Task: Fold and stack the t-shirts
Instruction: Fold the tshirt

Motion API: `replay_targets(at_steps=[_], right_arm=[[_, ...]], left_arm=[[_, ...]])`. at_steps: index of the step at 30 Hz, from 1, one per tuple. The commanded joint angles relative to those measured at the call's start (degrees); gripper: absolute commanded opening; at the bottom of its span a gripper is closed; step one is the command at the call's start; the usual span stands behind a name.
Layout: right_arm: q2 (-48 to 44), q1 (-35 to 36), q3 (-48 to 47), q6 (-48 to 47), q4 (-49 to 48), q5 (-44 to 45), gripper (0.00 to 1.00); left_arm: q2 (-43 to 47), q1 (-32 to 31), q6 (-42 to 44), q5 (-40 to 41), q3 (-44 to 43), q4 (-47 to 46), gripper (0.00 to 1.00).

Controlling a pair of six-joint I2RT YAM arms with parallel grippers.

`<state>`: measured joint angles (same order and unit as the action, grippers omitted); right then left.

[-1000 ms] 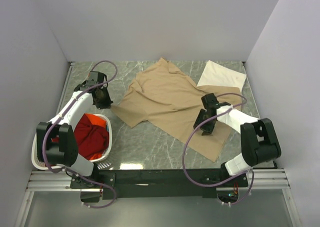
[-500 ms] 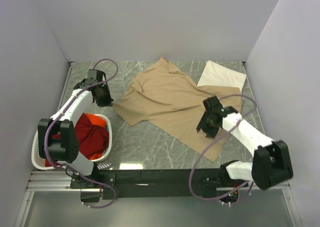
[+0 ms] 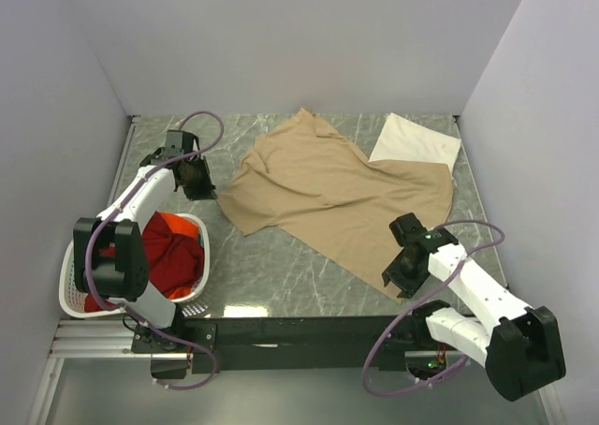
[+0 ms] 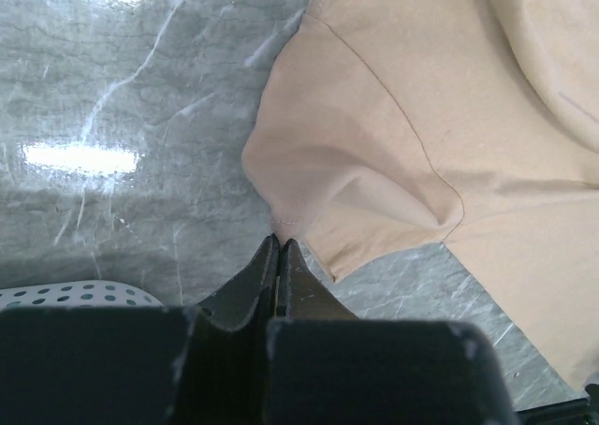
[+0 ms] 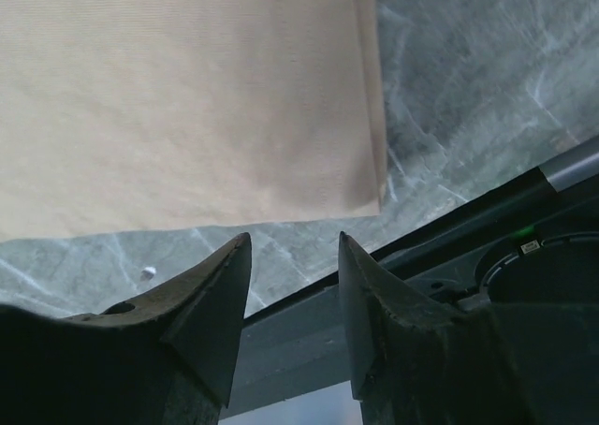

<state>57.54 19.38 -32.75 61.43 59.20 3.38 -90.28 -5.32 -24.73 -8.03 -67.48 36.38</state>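
Note:
A tan t-shirt (image 3: 328, 196) lies spread out in the middle of the table. My left gripper (image 3: 199, 185) is shut at its left sleeve. In the left wrist view the closed tips (image 4: 279, 242) pinch the sleeve hem (image 4: 309, 177), and the cloth puckers from them. My right gripper (image 3: 401, 271) is open and empty, just off the shirt's near right hem corner (image 5: 360, 186); the gripper (image 5: 292, 242) hangs just inside the table's front edge. A cream-white folded t-shirt (image 3: 416, 142) lies at the back right, partly under the tan one. A red t-shirt (image 3: 168, 256) is bunched in the basket.
A white plastic laundry basket (image 3: 70, 289) stands at the near left, beside the left arm; its rim shows in the left wrist view (image 4: 75, 294). The black front rail (image 3: 299, 336) runs along the near edge, close by the right gripper. Grey walls close three sides.
My right gripper has moved toward the near edge, to the tan shirt's hem corner. The left gripper has stayed at the sleeve, shifting only slightly.

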Motion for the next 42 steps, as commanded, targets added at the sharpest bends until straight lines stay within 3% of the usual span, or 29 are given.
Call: replay_targets(at_steps=[1,22,25,32,35,42], right_arm=[[-0.76,0.49,2.68,5.27,-0.04,0.14,0.49],[-0.15,0.40,5.07,11.43,-4.35,7.26,0.43],[2.65,0.49,4.63,10.82,-4.88,8.14,0.38],[5.04,1.01,1.56,7.22,-2.78,8.05,0.08],[3.90,1.63,-2.04,3.53,0.73,5.86,0.00],[3.81,3.12,-12.24,-2.19,12.16,1.46,0.00]], left_arm=[[0.54,0.14,0.03,-1.72,-1.69,-1.75,0.00],[2.48,0.14,0.56,-0.49,-1.42,-1.31,0.00],[2.65,0.14,0.74,-0.14,-1.69,-1.05,0.00],[3.00,0.14,0.91,0.56,-2.83,-0.17,0.00],[3.53,0.14,0.65,0.21,-3.53,0.62,0.00],[6.69,0.14,-0.14,1.09,-5.20,4.57,0.00]])
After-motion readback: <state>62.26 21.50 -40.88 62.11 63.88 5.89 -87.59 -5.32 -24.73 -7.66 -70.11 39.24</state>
